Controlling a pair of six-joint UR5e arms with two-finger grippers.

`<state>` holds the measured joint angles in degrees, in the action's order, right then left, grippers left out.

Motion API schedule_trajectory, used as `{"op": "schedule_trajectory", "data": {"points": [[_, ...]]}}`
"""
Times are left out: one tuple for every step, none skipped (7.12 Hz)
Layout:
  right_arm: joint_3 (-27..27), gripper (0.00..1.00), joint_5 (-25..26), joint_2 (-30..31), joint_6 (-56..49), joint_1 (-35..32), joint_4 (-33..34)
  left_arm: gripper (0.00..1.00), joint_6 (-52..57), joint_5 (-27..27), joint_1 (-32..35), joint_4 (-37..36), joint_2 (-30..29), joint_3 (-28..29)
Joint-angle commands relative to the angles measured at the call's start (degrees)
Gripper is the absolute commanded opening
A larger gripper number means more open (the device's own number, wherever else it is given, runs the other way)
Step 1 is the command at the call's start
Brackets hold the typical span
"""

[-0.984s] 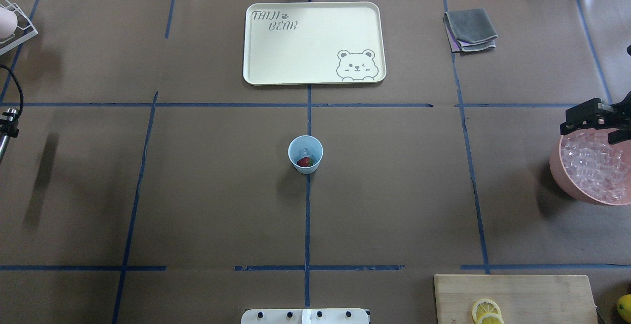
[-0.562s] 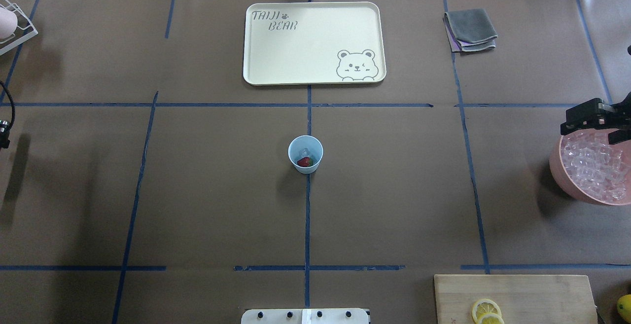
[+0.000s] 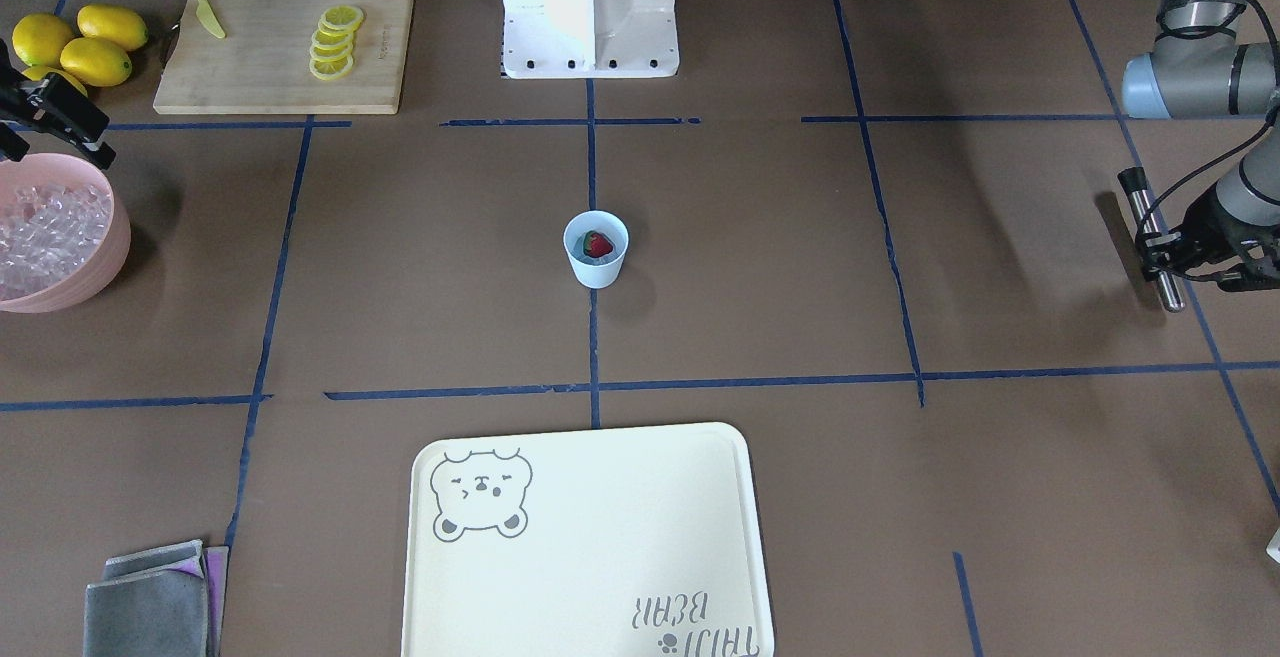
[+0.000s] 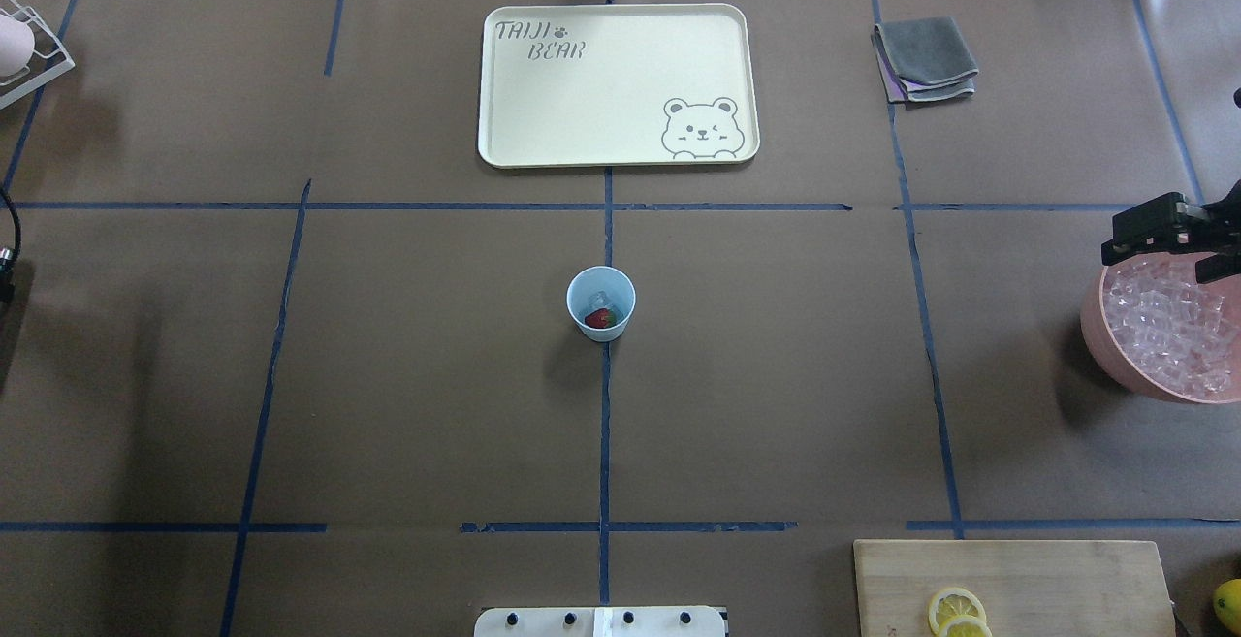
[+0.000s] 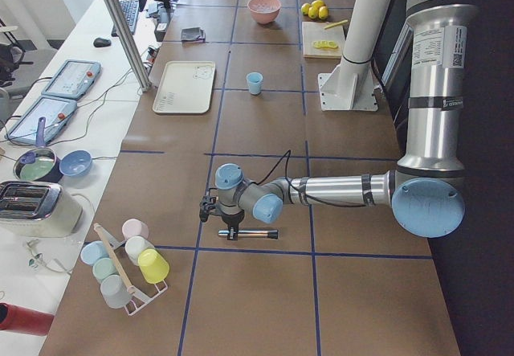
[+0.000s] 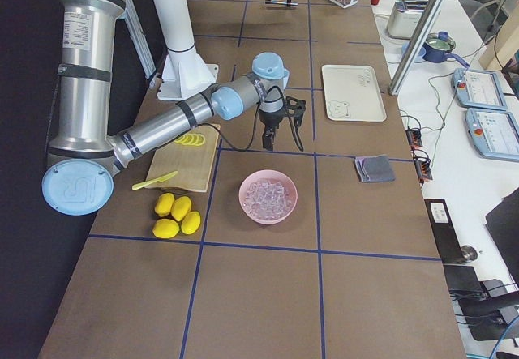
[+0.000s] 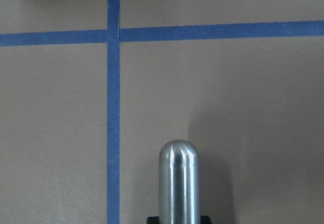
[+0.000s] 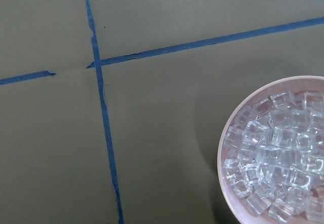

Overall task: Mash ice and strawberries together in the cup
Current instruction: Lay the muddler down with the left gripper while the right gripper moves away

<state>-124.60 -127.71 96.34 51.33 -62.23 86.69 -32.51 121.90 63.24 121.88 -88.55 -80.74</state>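
The pale-blue cup [image 4: 601,302] stands upright at the table's middle, also in the front view [image 3: 596,249]. It holds a dark-red strawberry [image 4: 599,318] and a clear ice cube [image 4: 600,298]. My left gripper [image 3: 1172,257] is shut on a steel rod [image 3: 1152,235], far out on the table's left side and clear of the cup; the rod's rounded end shows in the left wrist view [image 7: 179,178]. My right gripper [image 4: 1156,264] is open and empty over the edge of a pink bowl [image 4: 1096,346] full of ice cubes [image 8: 276,158].
A cream bear tray [image 4: 617,84] lies beyond the cup. A folded grey cloth [image 4: 924,58] is at the back right. A cutting board [image 4: 1008,584] with lemon slices and whole lemons [image 3: 80,42] sit near the right arm. A rack of cups [image 5: 124,259] stands far left.
My left arm has moved a little to the left and down, so less of the rod and the gripper shows in the overhead view. The right gripper, cup and bowl have not moved.
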Motion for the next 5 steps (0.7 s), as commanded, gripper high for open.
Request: {"op": "schedule_trajectory", "data": {"points": [[0.0, 1.0, 0.0, 0.0, 0.0, 0.0, 0.0, 0.03, -0.3, 0.1, 0.0, 1.8, 0.0, 0.8], [0.0, 1.0, -0.1, 0.0, 0.0, 0.0, 0.0, 0.05, -0.3, 0.1, 0.0, 1.8, 0.0, 0.7], [-0.1, 1.0, -0.1, 0.0, 0.0, 0.0, 0.1, 0.13, -0.3, 0.0, 0.0, 1.8, 0.0, 0.6], [-0.1, 1.0, -0.1, 0.0, 0.0, 0.0, 0.1, 0.52, -0.2, 0.1, 0.0, 2.0, 0.0, 0.6], [-0.1, 1.0, -0.1, 0.0, 0.0, 0.0, 0.0, 0.56, -0.2, 0.1, 0.0, 2.0, 0.0, 0.7]]}}
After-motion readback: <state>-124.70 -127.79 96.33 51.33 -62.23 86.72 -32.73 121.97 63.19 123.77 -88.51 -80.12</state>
